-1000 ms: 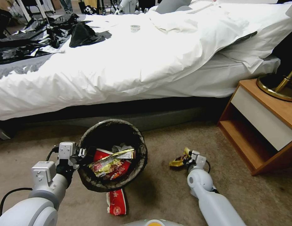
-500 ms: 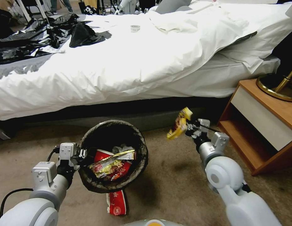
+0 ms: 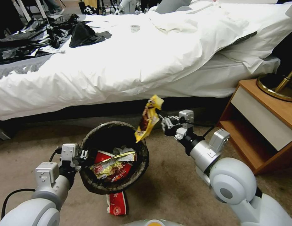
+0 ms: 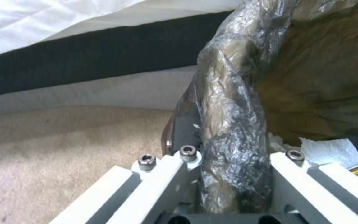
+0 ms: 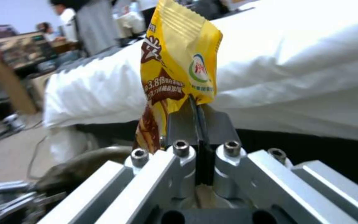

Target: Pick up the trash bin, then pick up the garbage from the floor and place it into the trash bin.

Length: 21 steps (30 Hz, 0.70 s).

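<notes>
Yellow wrapper [image 3: 148, 118], now above trash bin [image 3: 142, 163] rim, between right fingers [image 3: 165, 123].

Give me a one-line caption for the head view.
Right gripper holds a yellow snack wrapper above the trash bin, held at its rim by the left gripper.

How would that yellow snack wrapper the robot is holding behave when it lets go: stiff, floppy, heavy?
Probably floppy: the yellow snack wrapper droops from the right gripper, pinched at one edge. Likely very light, since it looks flat and empty. It may flutter rather than drop straight, so it could miss the trash bin, held at its rim by the left gripper.
</notes>
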Tool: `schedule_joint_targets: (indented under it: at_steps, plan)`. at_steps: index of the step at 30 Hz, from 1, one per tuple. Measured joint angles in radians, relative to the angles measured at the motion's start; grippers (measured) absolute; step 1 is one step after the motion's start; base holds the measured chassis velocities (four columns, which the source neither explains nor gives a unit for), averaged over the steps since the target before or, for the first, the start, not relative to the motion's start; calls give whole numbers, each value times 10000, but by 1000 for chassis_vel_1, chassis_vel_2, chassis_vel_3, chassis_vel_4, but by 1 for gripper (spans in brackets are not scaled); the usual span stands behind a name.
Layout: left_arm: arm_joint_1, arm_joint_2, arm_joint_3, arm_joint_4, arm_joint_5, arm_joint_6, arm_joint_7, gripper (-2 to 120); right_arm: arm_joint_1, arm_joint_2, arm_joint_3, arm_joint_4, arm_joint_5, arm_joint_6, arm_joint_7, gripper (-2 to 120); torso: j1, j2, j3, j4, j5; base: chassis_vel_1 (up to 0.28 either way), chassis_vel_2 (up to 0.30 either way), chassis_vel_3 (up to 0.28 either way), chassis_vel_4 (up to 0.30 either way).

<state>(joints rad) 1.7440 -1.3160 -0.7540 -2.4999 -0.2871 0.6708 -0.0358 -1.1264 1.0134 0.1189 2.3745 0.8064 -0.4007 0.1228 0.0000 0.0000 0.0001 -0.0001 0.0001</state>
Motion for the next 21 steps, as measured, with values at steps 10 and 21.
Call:
schedule_joint_targets:
  at_steps: [10,21]
  plan:
    - [-125,22,92,0,264,-15,128,1,1271,-547,-1921,-61,429,-52,-166,0,0,0,0,1,-2,0,0,0,0]
    - [-80,-28,42,0,308,-19,135,1,1763,-769,-3138,-469,-21,-252,2,0,0,0,0,1,-1,0,0,0,0]
